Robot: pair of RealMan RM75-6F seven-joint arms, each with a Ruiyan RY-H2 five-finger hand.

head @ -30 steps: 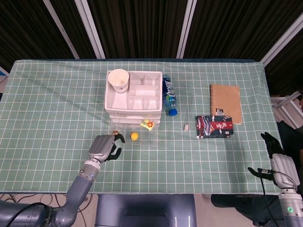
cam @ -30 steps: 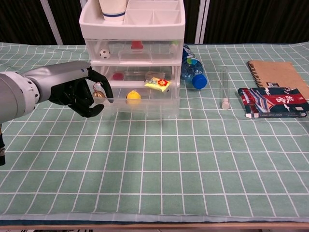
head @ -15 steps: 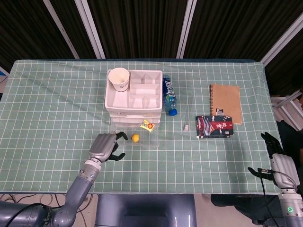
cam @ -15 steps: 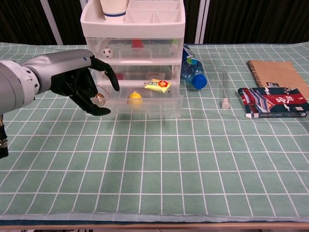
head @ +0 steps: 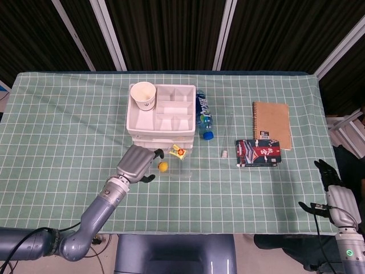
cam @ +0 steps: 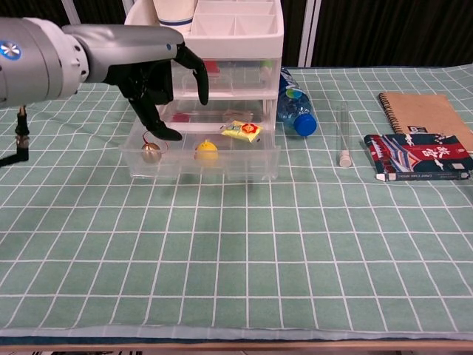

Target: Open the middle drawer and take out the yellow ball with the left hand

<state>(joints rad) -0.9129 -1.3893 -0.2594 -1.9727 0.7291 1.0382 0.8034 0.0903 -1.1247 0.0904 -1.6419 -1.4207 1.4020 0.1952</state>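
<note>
One yellow ball (cam: pixel 206 149) in open drawer (cam: pixel 201 163), left robot hand (cam: pixel 159 83) above

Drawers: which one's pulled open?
The middle drawer, holding the yellow ball, juts out toward the camera. The upper drawer sits flush in the unit.

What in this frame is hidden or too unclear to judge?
- Right hand: head view only, at the frame edge; finger state unclear.
- Paper cup: chest view cuts off its top.
- Top drawer: left hand covers its left part in the chest view.
- Bottle label: too small.
</note>
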